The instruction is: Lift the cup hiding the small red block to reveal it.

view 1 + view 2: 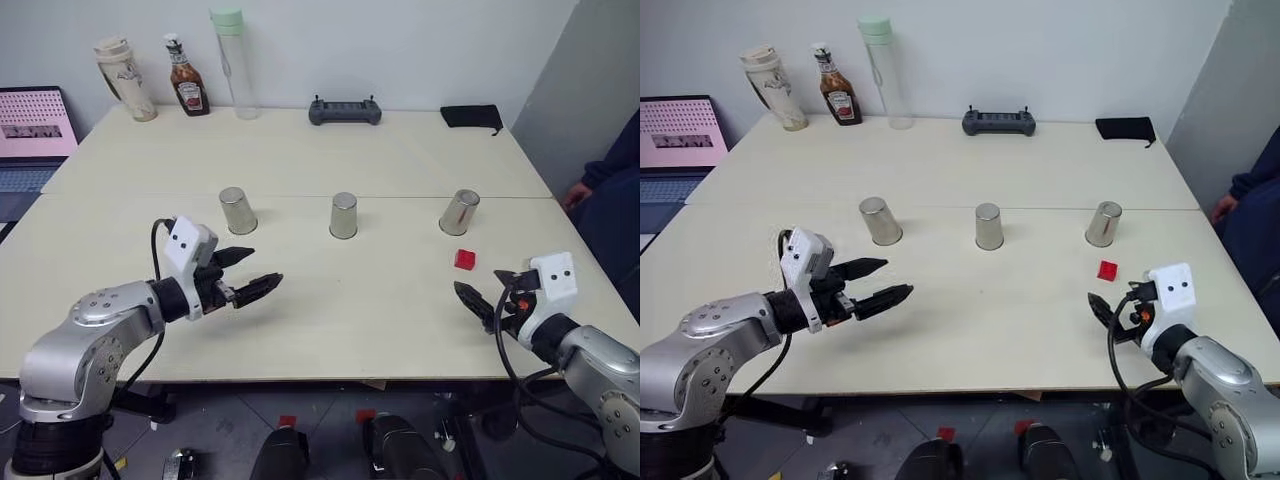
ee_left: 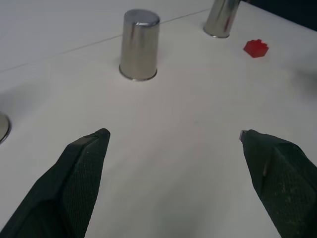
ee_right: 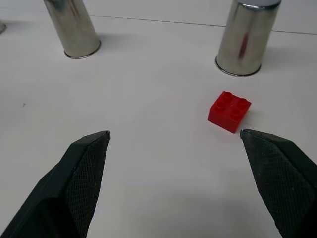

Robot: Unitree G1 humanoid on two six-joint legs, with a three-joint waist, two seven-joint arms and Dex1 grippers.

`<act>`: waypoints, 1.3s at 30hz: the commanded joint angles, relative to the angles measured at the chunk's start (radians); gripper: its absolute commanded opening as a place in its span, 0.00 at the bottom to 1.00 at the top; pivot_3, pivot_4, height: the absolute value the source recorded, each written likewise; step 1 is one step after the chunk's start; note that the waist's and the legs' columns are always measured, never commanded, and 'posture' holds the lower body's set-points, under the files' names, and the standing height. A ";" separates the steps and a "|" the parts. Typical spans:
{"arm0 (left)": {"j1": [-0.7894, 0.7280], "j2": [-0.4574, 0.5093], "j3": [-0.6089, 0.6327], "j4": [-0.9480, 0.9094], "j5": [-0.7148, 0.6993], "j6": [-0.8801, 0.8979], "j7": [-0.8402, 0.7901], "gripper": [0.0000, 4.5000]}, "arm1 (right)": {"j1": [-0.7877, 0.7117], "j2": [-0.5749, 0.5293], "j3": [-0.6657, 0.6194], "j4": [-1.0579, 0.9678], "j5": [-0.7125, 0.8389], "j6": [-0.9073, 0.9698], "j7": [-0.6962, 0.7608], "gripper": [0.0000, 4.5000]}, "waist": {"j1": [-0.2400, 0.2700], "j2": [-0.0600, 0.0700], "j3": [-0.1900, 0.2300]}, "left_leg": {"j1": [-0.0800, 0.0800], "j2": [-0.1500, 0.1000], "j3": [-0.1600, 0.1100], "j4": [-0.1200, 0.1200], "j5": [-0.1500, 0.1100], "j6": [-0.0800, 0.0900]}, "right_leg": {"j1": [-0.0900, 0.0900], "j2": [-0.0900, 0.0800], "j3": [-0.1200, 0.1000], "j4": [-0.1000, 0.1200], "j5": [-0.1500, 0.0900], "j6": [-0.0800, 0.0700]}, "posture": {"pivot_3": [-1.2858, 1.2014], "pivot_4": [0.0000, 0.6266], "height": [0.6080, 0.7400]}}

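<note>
Three steel cups stand upside down in a row across the table: left (image 1: pixel 238 211), middle (image 1: pixel 344 216) and right (image 1: pixel 459 212). The small red block (image 1: pixel 464 259) lies uncovered on the tabletop just in front of the right cup (image 3: pixel 247 37), apart from it. My right gripper (image 1: pixel 478 290) hovers open a short way before the block (image 3: pixel 229 111), nothing between its fingers. My left gripper (image 1: pixel 262 267) is open and empty too, held above the table in front of the left cup and pointing toward the middle cup (image 2: pixel 140 45).
Along the far edge stand a tumbler (image 1: pixel 125 78), a ketchup bottle (image 1: pixel 187 78), a tall clear bottle (image 1: pixel 235 65), a grey controller (image 1: pixel 345 111) and a black pouch (image 1: pixel 471 116). A laptop (image 1: pixel 35 135) sits at far left. A person's arm (image 1: pixel 605 185) shows at the right.
</note>
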 commanded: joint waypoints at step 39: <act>-0.096 0.025 -0.138 0.039 0.095 -0.168 -0.057 1.00 | -0.027 0.005 -0.016 -0.040 0.040 -0.014 -0.086 0.99 | 0.000 0.000 0.000 | 0.000 0.000 0.000 0.001 0.000 0.000 | 0.000 0.000 0.000 0.001 0.000 0.000 | 0.52 0.24 1.00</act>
